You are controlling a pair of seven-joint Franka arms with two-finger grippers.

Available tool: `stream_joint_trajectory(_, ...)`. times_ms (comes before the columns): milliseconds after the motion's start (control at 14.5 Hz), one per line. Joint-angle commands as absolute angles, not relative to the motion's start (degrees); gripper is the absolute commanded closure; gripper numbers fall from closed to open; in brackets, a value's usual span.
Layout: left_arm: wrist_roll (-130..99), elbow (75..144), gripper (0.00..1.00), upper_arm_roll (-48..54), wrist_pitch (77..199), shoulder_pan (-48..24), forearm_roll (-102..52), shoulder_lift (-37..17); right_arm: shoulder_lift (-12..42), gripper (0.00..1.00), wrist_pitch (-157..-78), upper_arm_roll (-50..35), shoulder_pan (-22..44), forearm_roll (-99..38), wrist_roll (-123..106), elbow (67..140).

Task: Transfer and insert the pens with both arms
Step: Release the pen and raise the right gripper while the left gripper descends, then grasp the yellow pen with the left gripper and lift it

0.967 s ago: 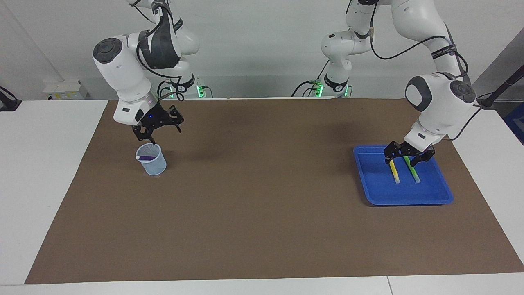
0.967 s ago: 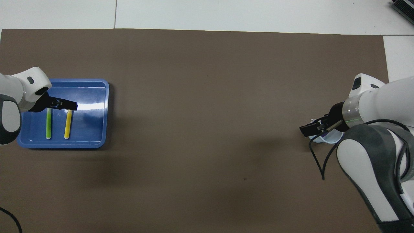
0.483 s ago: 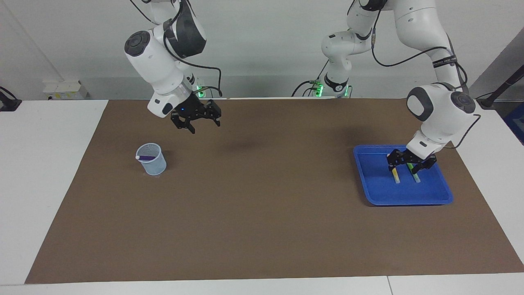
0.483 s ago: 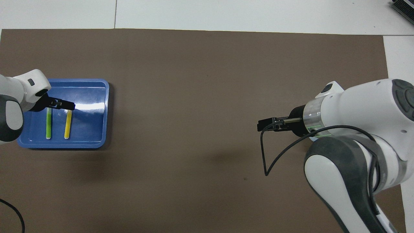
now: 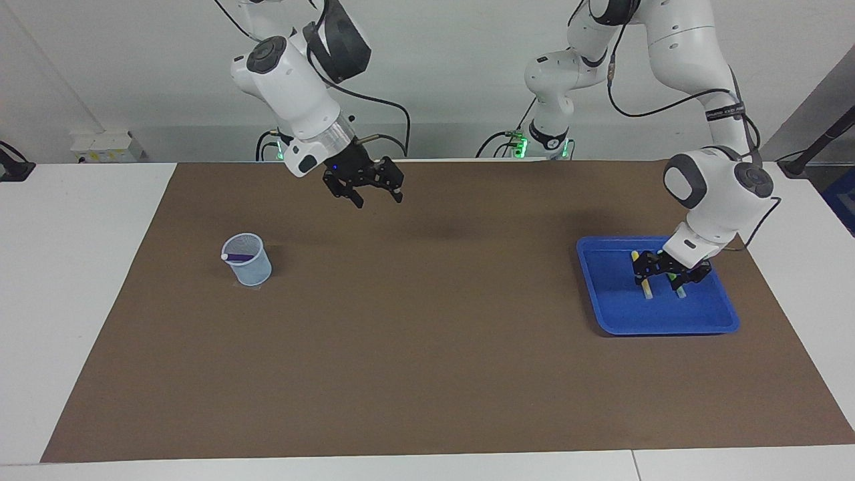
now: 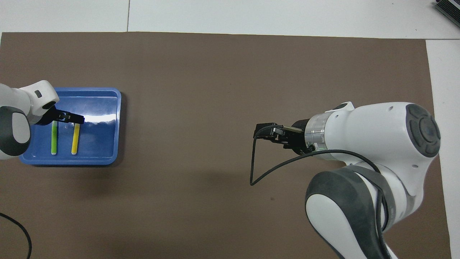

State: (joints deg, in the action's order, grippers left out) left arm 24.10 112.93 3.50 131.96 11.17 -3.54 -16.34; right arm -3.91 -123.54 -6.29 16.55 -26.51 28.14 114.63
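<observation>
Under the left gripper (image 5: 668, 272), both tray pens' upper parts hide.

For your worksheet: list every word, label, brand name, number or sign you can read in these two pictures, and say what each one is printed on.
None can be read.
Band on the left arm: white lettering, too small to read.
Blue tray, plastic cup, brown mat: no print visible.

A brown mat (image 5: 427, 347) covers the white table (image 5: 73, 280); a black cable (image 6: 16, 230) crosses one corner.
</observation>
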Motion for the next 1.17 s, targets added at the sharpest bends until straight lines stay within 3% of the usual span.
stream_joint_trajectory(0, 25.57, 114.34, 0.1, 3.87, 134.38, 12.74, -2.46, -16.61, -3.6, 0.0, -126.99, -6.15, 18.54, -30.05, 34.34, 114.87)
stream_joint_trajectory(414, 25.23, 117.16, 0.18, 3.96, 135.62, 12.57, -2.46, -16.88, -3.16, 0.0, -130.61, -6.06, 20.92, -31.2, 37.44, 115.05)
stream_joint_trajectory(760, 25.05, 118.04, 0.35, 3.95, 135.79, 12.22, -2.46, -17.05, -3.16, 0.0, -130.87, -6.07, 21.0, -31.2, 37.44, 114.96)
stream_joint_trajectory(967, 24.96, 118.48, 0.61, 3.96, 135.97, 12.04, -2.46, -17.05, -3.16, 0.0, -130.78, -6.15, 21.0, -31.2, 37.09, 114.96)
stream_joint_trajectory(1105, 24.7, 118.48, 0.85, 3.95, 136.05, 11.87, -2.46, -17.05, -3.16, 0.0, -130.61, -6.15, 20.92, -31.2, 36.91, 114.96)
